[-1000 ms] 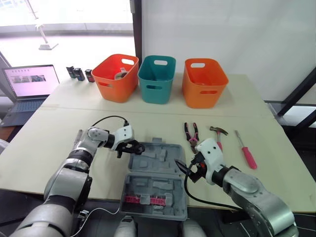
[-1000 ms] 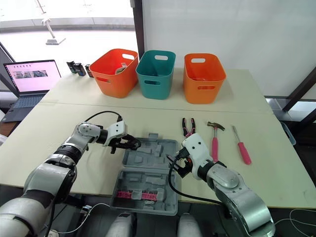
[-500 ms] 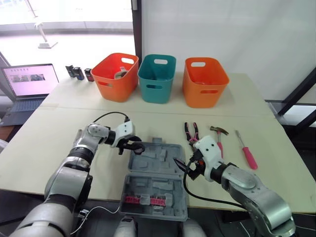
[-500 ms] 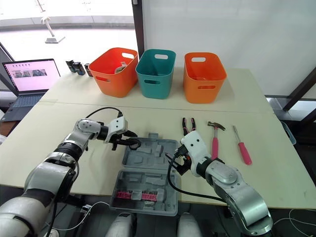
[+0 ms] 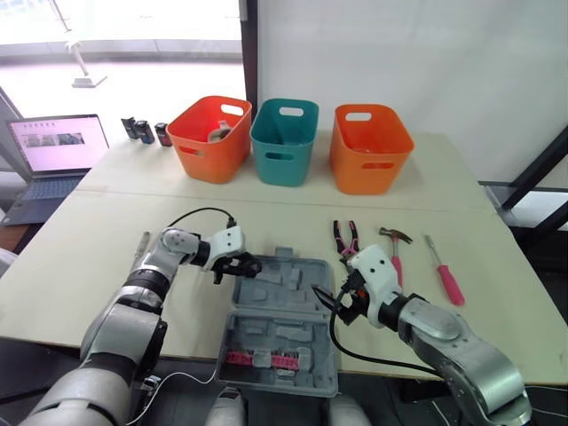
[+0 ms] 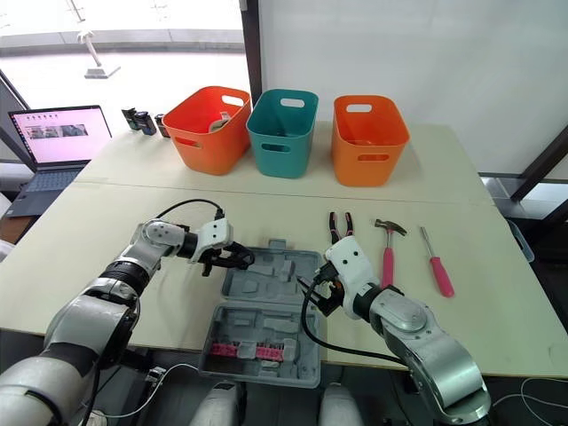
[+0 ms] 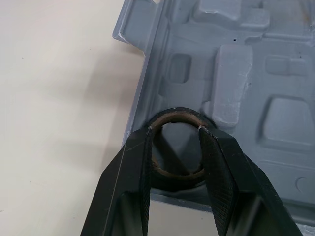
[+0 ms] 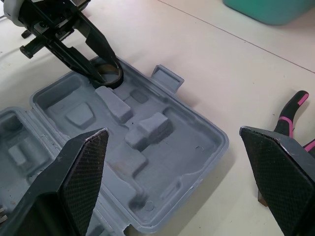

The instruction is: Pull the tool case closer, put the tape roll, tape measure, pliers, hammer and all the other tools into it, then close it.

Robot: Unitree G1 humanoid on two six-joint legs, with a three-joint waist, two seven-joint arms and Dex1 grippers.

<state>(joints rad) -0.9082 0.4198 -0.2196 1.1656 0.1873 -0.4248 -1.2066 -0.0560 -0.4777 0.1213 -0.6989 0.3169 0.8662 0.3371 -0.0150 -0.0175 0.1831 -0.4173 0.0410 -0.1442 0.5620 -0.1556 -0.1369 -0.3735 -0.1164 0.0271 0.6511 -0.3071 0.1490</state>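
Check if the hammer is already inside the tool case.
No, the hammer lies on the table to the right of the tool case, between the pliers and the screwdriver.

Beige table (image 5: pixel 71 257), white wall (image 5: pixel 399 53), bright window (image 5: pixel 133 27)
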